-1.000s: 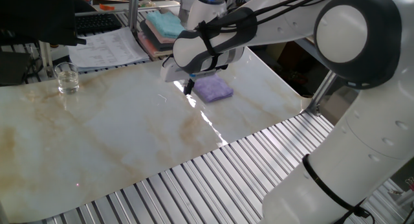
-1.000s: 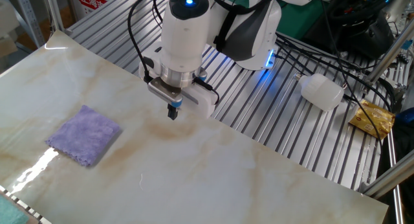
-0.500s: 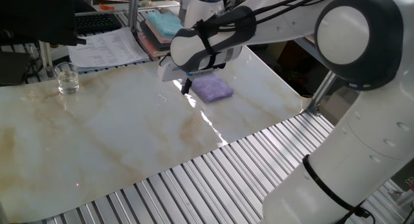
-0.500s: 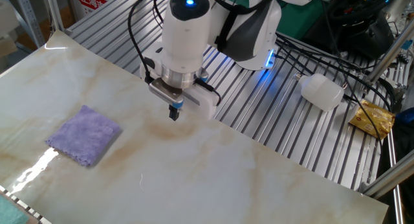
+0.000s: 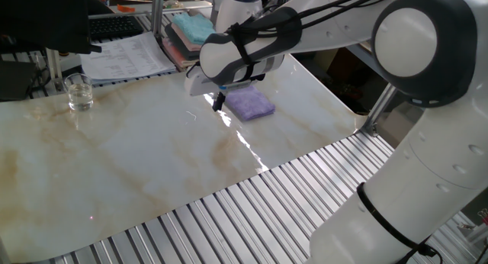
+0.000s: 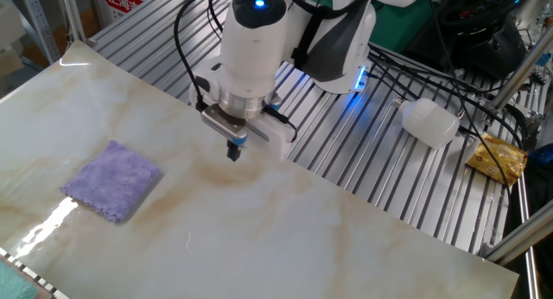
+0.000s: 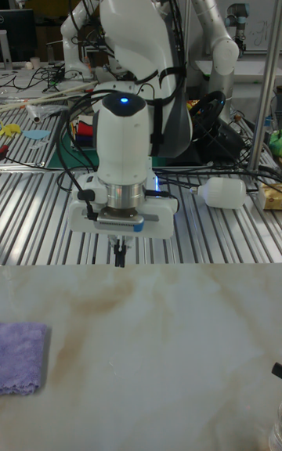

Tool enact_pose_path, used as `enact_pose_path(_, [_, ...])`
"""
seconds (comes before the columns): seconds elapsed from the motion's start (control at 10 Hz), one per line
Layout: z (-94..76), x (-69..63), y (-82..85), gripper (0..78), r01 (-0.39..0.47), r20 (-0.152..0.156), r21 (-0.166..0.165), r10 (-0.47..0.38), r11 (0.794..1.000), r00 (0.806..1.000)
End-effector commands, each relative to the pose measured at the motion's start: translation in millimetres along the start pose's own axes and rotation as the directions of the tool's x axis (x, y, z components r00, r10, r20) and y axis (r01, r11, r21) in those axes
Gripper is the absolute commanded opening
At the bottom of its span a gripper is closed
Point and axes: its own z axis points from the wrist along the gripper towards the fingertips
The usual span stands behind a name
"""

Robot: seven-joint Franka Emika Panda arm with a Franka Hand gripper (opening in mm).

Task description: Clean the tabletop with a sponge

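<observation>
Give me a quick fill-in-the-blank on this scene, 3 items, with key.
1. The sponge lying on the tabletop is ____ in colour.
2. The gripper hangs above the tabletop with its fingers ____ and nothing held.
3. In the one fixed view, a clear ____ stands near the tabletop's far left edge.

Missing words: purple; shut; glass
</observation>
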Motion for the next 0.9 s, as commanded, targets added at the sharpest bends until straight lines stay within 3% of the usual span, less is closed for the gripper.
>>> enact_pose_path(0.1, [1.2, -6.8, -10.3, 0.0, -0.003, -0.013, 0.003, 0.003, 1.0, 1.0])
enact_pose_path(0.4, [2.5, -7.6, -14.2, 0.0, -0.016, -0.015, 0.005, 0.017, 1.0, 1.0])
enact_pose_path(0.9, [-9.4, -31.2, -20.3, 0.0, -0.011, -0.026, 0.009, 0.011, 1.0, 1.0])
